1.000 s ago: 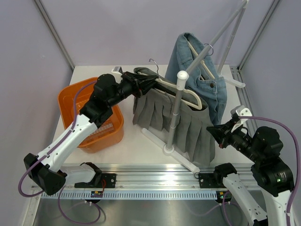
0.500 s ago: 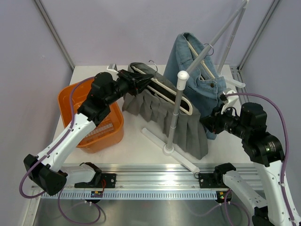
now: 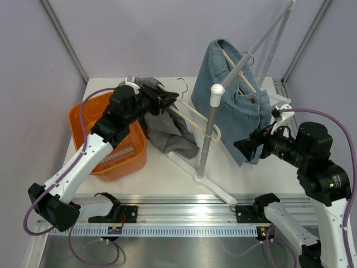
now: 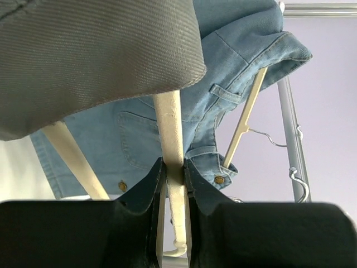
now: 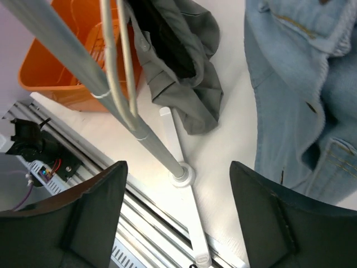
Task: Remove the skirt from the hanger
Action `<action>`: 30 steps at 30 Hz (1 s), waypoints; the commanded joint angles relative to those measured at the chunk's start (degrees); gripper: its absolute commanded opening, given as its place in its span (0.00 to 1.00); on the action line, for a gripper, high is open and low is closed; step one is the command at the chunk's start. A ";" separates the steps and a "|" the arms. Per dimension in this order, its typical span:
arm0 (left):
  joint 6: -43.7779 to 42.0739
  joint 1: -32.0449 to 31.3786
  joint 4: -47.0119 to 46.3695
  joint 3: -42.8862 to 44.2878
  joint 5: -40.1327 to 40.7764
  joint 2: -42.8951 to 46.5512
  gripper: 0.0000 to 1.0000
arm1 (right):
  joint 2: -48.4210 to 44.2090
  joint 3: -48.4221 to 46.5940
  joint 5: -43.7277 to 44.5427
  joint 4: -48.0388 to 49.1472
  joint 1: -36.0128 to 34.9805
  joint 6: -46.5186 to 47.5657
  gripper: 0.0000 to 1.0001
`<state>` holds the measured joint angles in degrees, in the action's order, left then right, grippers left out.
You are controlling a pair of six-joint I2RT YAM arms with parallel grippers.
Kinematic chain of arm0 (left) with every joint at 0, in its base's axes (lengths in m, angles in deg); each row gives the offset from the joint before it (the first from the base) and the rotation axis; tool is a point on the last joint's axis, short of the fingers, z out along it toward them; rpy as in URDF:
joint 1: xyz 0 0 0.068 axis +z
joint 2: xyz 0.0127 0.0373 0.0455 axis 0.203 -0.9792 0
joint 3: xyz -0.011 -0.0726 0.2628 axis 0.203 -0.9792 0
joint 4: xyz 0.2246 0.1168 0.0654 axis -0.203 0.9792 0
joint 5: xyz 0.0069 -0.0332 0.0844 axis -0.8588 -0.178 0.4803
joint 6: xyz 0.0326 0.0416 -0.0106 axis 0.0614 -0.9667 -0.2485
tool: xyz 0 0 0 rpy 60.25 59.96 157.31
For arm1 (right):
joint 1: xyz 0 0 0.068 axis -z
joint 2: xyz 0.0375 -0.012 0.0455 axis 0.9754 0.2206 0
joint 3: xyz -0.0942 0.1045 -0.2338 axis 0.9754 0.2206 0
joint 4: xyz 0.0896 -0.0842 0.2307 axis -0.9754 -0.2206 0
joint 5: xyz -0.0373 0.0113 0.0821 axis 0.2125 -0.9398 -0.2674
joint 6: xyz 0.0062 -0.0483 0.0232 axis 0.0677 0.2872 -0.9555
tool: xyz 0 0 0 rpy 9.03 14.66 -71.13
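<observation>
At the far left an orange basket [image 3: 117,159] sits on the white table [image 3: 162,173]. The left arm reaches over the basket's far rim, and the left gripper [image 3: 164,100] is pinched on the cream hanger [image 3: 196,119]. The left wrist view shows its two dark fingers [image 4: 146,190] pressed against either side of one hanger bar, holding it off the table.

The grey skirt [image 3: 170,131] is bunched over the left end of that hanger, right by the gripper. Its lower part hangs in loose folds above the table, just right of the basket and by the near-left foot of the rack. The right half of the hanger is bare and slants down towards the rack's pole [image 3: 209,134], which stands on its round base near the middle of the table. Whether the skirt's waistband is fully off the hanger I cannot tell.

Further right a denim garment [image 3: 234,78] hangs on its own pale hanger from the rack's slanted rail. The right gripper [image 3: 246,148] hovers at the near right, just beside the denim's lower edge, with its jaws spread wide and nothing between them
</observation>
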<state>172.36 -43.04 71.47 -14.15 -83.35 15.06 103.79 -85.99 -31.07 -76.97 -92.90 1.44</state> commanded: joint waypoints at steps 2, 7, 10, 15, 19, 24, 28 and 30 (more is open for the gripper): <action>-3.51 -1.36 -2.57 6.47 1.98 -0.84 0.00 | 3.34 -4.58 -5.88 3.13 -0.18 -0.56 0.76; -5.18 -3.91 -0.28 10.96 4.44 -3.39 0.00 | 5.20 -6.08 -7.82 5.23 -0.18 -0.47 0.56; -4.83 -4.96 -0.72 11.48 4.79 -4.79 0.00 | 5.99 -6.61 -9.23 6.03 -0.27 -0.12 0.46; -4.74 -6.72 -0.98 12.19 5.58 -6.81 0.00 | 6.95 -6.08 -11.25 7.26 -0.27 0.23 0.46; -4.66 -7.86 -0.98 13.50 6.02 -8.22 0.00 | 6.78 -5.12 -11.96 8.48 -0.27 0.58 0.48; -4.74 -9.01 -0.46 15.70 6.29 -9.63 0.00 | 7.83 -5.20 -13.19 8.31 -0.27 1.72 0.50; -4.92 -9.97 -0.19 16.67 6.55 -10.16 0.00 | 8.54 -4.68 -13.01 7.79 -0.18 3.04 0.50; -5.01 -10.15 0.07 16.85 6.81 -10.24 0.00 | 8.62 -4.50 -12.84 7.52 -0.18 3.48 0.51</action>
<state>169.02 -52.68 76.49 -1.18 -78.56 4.42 111.90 -90.37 -43.07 -70.78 -92.90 3.12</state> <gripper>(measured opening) 0.165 0.507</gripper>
